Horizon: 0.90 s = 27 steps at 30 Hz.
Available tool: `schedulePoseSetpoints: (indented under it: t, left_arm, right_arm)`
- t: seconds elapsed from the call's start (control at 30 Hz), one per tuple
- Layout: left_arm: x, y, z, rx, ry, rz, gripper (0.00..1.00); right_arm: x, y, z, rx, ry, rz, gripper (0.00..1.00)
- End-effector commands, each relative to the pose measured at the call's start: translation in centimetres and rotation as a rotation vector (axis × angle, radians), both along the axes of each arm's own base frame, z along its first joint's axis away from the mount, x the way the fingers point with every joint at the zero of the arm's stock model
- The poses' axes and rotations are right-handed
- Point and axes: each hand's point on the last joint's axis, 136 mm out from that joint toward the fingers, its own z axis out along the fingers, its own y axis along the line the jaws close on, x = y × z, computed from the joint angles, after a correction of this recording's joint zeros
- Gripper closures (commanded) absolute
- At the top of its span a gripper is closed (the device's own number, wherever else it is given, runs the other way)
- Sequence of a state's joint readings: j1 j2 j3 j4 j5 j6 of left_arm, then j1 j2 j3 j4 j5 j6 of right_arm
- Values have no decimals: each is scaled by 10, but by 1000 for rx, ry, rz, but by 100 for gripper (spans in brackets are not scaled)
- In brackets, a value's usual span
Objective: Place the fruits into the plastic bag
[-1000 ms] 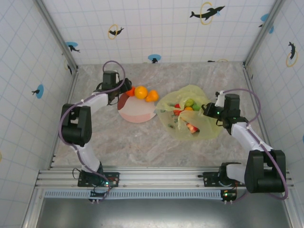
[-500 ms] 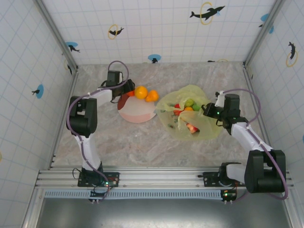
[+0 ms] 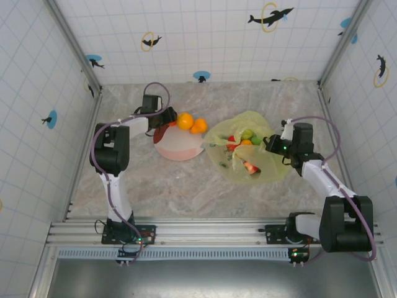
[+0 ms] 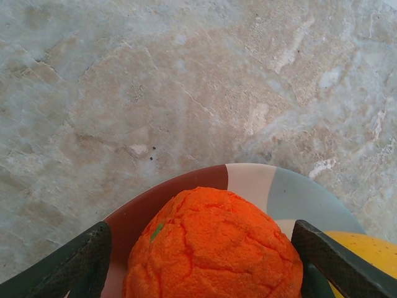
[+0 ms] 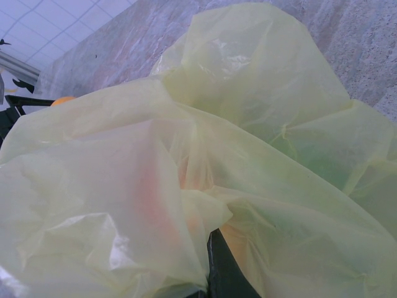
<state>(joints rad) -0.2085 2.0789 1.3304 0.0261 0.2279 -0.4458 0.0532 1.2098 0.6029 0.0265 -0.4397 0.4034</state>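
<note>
- the left arm reaches toward the far left of the table with its elbow folded; the left gripper sits low at the far edge of the maroon-and-white plate
- its fingers stand wide on either side of an orange-red fruit resting on the plate; a sliver of plate shows between one finger and the fruit
- two orange fruits lie just beside it at the plate's far rim
- the right arm bends inward; the right gripper is pinched closed on the right edge of the plastic bag, with crumpled film bunched at its dark finger
- the bag lies right of the plate; bagged fruits, green, red and orange, show at its open mouth
</note>
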Motion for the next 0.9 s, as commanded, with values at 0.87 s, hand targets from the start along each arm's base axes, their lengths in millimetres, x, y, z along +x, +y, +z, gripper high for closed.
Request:
schedulePoseSetpoints:
  t: [0.87]
  left_arm:
    - [-97, -11, 104, -137, -223, -16, 40]
  right_arm:
    - [2, 1, -2, 0, -13, 5, 100]
